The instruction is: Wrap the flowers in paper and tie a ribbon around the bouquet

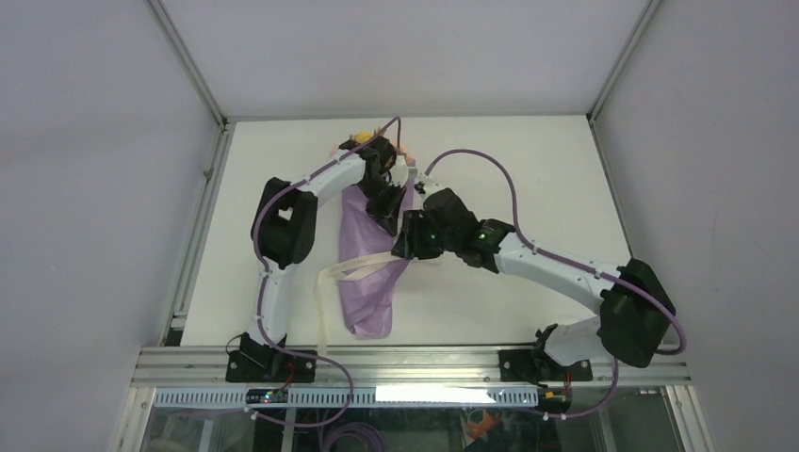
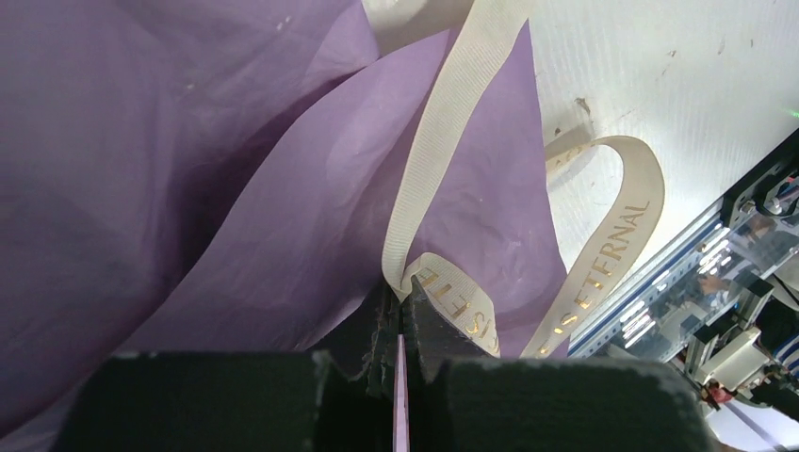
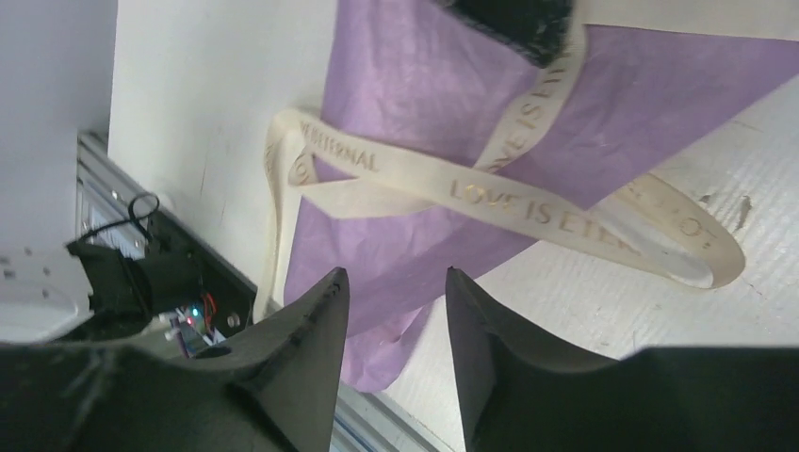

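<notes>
The bouquet lies on the white table, its lilac-purple paper (image 1: pixel 369 303) forming a cone with the narrow end toward the arms. Yellow and pink flowers (image 1: pixel 359 140) poke out at the far end, mostly hidden behind my left arm. The cream ribbon (image 1: pixel 363 266), printed with gold letters, crosses the cone and loops beside it. My left gripper (image 2: pixel 407 287) is shut on a fold of the ribbon (image 2: pixel 443 122) over the paper (image 2: pixel 236 188). My right gripper (image 3: pixel 391 276) is open with nothing between its fingers, hovering above the ribbon (image 3: pixel 528 209) and paper (image 3: pixel 424 104).
One ribbon tail (image 1: pixel 323 325) runs toward the table's front edge and the metal rail (image 1: pixel 405 363). The arms' bases and wiring (image 3: pixel 184 315) sit along that rail. Bare white table (image 1: pixel 537 179) spreads to the right of the bouquet, with grey walls around.
</notes>
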### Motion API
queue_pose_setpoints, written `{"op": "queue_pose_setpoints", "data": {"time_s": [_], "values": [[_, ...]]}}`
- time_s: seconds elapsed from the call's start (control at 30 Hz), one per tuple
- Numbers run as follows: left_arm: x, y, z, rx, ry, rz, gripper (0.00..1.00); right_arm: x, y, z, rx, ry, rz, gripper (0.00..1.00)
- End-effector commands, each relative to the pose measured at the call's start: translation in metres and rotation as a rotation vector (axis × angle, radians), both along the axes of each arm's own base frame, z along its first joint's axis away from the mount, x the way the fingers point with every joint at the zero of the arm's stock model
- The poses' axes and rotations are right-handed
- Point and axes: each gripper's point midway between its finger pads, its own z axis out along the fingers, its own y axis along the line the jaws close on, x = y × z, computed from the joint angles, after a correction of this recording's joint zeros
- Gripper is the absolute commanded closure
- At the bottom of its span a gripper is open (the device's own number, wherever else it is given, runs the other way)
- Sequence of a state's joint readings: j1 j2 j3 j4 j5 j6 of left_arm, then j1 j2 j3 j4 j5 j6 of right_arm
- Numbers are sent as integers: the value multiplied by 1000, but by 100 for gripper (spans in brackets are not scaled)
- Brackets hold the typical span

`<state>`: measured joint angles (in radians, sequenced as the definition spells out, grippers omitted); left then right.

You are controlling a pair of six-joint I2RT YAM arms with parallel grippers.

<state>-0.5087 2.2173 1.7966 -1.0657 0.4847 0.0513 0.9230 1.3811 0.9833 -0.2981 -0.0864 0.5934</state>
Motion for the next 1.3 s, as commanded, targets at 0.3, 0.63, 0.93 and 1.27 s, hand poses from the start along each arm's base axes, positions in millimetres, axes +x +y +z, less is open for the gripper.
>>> {"op": "queue_pose_setpoints", "data": {"time_s": [0.3,0.63,0.93,1.27], "values": [[13,-9,34,-81,-79,-12,100,39,2,-28,72,64,-147,49],[17,-9,47,-93,-125,-24,100,58,4,-64,-10,134,-184,70],[-4,-33,140,-385,-224,-153,100,61,5,-80,39,211,-209,88],[-104,-14,150,-567,-318,-560,100,73,7,-98,125,293,-247,89]]}}
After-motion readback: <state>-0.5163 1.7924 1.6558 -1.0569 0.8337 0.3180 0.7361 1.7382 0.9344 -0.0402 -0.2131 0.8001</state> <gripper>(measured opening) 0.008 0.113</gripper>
